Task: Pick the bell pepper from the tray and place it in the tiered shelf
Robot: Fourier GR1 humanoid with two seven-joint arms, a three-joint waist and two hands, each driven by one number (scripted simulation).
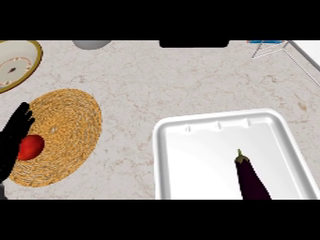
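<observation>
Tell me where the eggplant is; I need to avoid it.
In the head view, the eggplant lies in the white tray at lower right, near its right side, stem pointing up, far from the left hand.

Only the left hand (pixel 8 140) shows, a black hand at the head view's left edge, rising from the lower left corner where a bit of grey forearm meets it. Its fingers (pixel 20 115) point up and away from the robot, straight and held together, lying over the left rim of the woven mat (pixel 69 126). The palm sits just left of the red bell pepper (pixel 31 146) on that mat, touching or nearly so. The right hand appears nowhere.
</observation>
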